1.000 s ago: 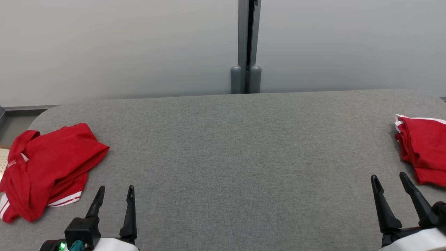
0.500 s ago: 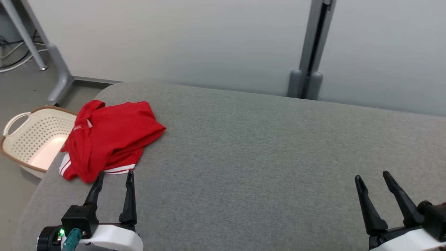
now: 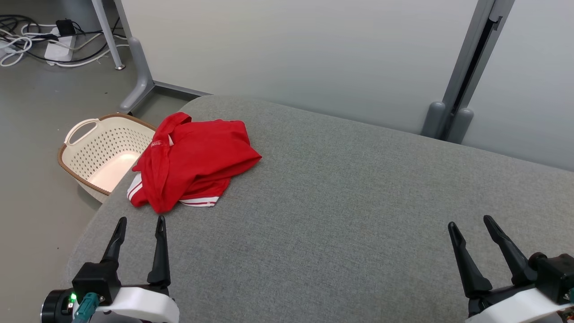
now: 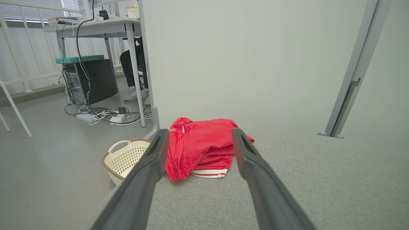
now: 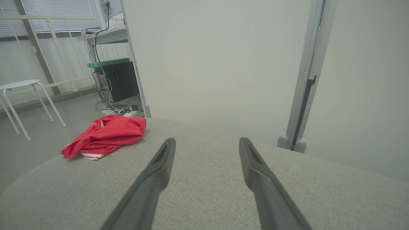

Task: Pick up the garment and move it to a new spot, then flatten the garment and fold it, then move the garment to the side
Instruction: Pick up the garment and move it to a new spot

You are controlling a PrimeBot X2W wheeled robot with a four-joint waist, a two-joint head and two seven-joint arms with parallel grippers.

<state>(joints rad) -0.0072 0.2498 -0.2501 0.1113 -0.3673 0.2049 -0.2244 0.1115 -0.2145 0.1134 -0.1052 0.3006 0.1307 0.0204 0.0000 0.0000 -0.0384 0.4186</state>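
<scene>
Grey bench (image 3: 341, 202), pale basket (image 3: 96, 154) on floor (image 3: 36, 112) by its left end. Red shirt (image 3: 193, 163) lies crumpled near that end, ahead of left jaws. Left and right jaws gape wide, empty. Best: reach forward, pinch thick top folds, lift clear.

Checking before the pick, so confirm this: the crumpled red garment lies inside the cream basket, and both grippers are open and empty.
Not inside: the head view shows the red garment on the grey table, beside the cream basket. The left gripper and right gripper are open and empty.
</scene>
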